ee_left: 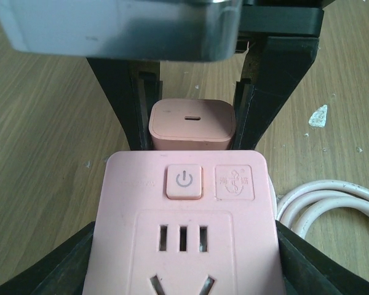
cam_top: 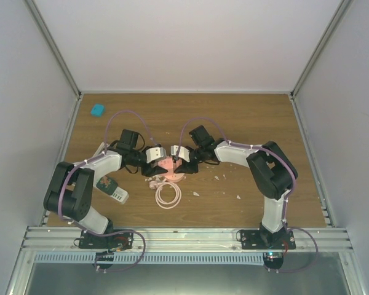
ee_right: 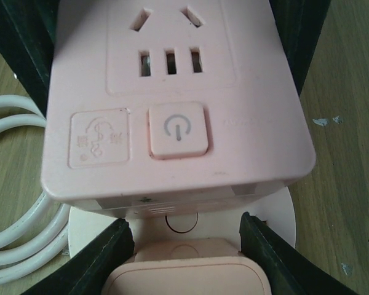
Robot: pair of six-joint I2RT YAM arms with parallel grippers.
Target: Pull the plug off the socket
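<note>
LIVE | left gripper (ee_left: 184, 273) clamped on pink power strip (ee_left: 129, 184), mid-table | right gripper (ee_right: 184, 264) pinching charger plug (ee_left: 192, 123) at strip's end | risk: smooth plug slips free, or skewed pull drags strip out

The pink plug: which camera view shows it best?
Left wrist: the plug sits centred, its front face in clear view. Right wrist cuts it off at the bottom edge; top external shows it too small to tell.
</note>
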